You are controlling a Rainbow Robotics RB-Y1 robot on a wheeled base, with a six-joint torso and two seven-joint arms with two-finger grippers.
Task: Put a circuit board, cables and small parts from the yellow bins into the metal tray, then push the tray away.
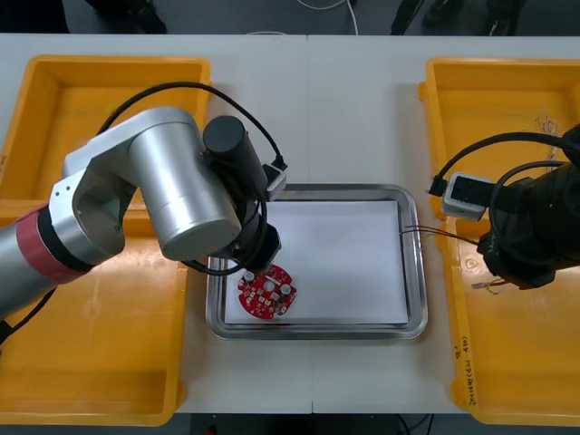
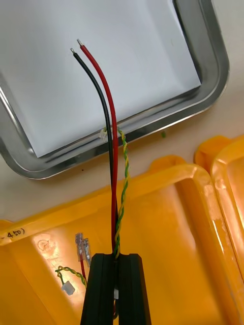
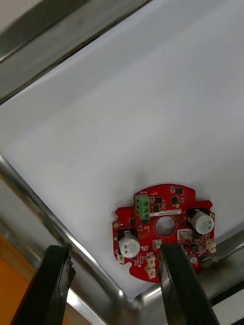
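A round red circuit board lies flat on the white lining in the near left corner of the metal tray. Just above it hangs my left gripper, open, with the board beyond its fingertips, nearer one finger. Over the near right yellow bin, my right gripper is shut on a bundle of cables: one red, one black, and a twisted yellow and green pair. The red and black ends reach over the tray's rim above the white lining.
Two yellow bins stand at the left, and a far one at the right. The held cables' other ends, with a white plug and small connectors, hang over the near right bin.
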